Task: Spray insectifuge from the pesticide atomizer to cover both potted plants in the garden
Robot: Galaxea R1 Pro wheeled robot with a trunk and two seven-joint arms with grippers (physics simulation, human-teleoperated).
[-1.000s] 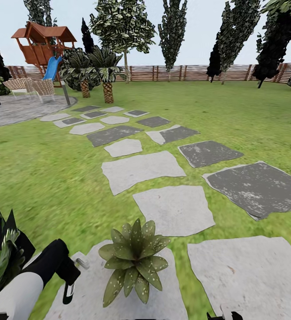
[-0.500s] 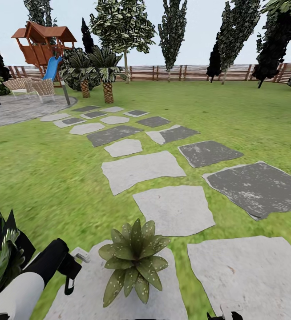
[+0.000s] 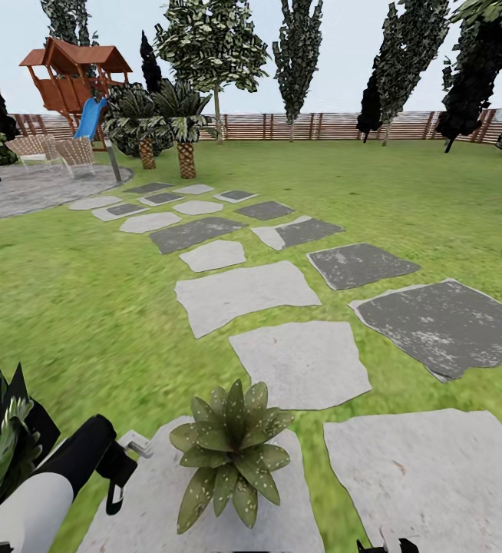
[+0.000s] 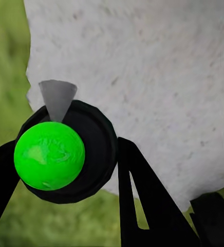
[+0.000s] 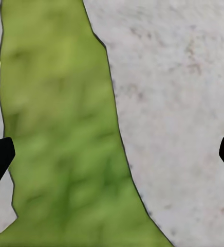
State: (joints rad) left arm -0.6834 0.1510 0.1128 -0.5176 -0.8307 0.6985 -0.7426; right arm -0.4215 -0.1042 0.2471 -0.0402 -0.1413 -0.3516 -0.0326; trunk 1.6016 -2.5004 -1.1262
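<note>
pesticide atomizer (image 4: 60,152) clamped between left gripper (image 3: 117,478) fingers | gripper nudged slightly since earlier | potted plant (image 3: 232,451) beside it on slab, spraying judged imminent | right gripper (image 5: 112,154) spread, empty

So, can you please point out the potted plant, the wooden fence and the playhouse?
potted plant (image 3: 232,452), head view, centre of the leaf rosette.
wooden fence (image 3: 335,127), head view, slats between trees.
playhouse (image 3: 74,77), head view, its red-brown body.

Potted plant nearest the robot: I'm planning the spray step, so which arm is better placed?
Left. Its end effector appears to grip the atomizer, close beside the potted plant. The right end effector hangs open and empty over paving and grass.
</note>
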